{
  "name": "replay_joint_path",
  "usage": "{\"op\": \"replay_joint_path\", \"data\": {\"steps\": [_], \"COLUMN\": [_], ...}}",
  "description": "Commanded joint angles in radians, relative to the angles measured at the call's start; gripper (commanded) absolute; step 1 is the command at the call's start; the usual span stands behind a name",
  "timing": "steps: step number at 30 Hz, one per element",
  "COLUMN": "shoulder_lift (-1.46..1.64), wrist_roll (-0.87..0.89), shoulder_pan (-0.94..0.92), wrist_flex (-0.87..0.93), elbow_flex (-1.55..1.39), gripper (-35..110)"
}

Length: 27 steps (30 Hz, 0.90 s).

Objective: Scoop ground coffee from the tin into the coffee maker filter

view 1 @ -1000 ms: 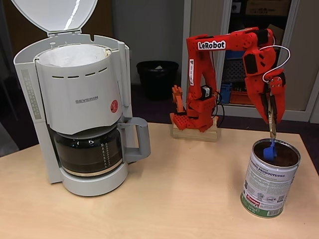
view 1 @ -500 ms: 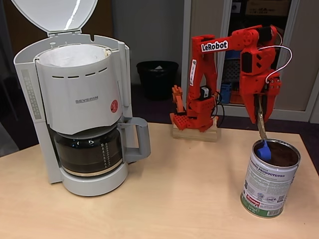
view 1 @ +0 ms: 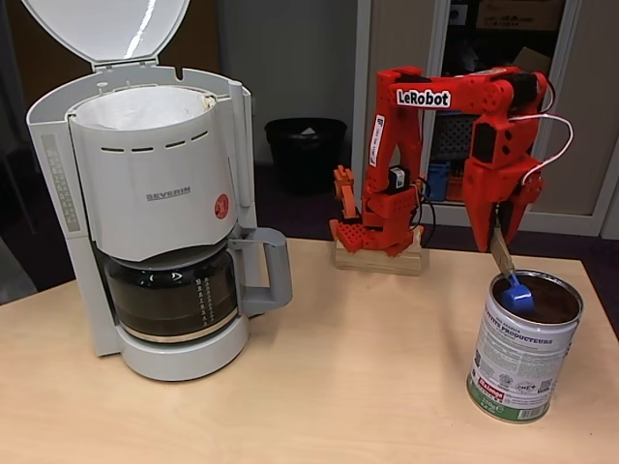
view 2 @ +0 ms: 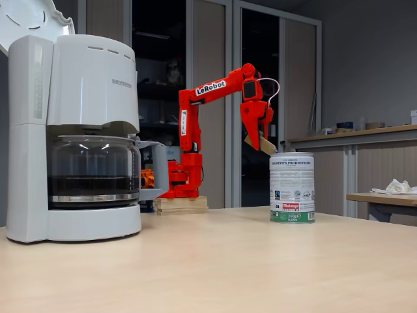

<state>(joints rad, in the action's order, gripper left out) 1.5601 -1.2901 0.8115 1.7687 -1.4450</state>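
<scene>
Tabletop; arm [view 1: 455,97] bent over tin [view 1: 522,348].

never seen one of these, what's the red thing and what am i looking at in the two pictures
The red thing is a small robot arm bolted to a wooden block on a light wooden table. At its end is a two-finger gripper, which is clamped on the handle of a small scoop with a blue bowl.

Both pictures show the same moment. One camera looks down at the table from the front. The other sits low, near table height, and sees it all side-on.

On the table stand two things. One is a white drip coffee maker with its lid flipped up, a white paper filter in the top basket and a glass carafe below. The other is an open tin of dark ground coffee. The scoop's bowl is down inside the tin's mouth, at the coffee.
</scene>
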Motion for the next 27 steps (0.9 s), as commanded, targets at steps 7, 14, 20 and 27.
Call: {"op": "replay_joint_path", "data": {"steps": [7,14,20,27], "shoulder_lift": [0.031,0.034,0.034,-0.015], "wrist_roll": [-0.029,-0.015,0.021,0.124], "shoulder_pan": [0.018,0.008,-0.018,-0.021], "wrist_flex": [0.028,0.038,0.041,0.002], "elbow_flex": [-0.032,-0.002,0.052,0.216], "gripper": [0,0,0,0]}}
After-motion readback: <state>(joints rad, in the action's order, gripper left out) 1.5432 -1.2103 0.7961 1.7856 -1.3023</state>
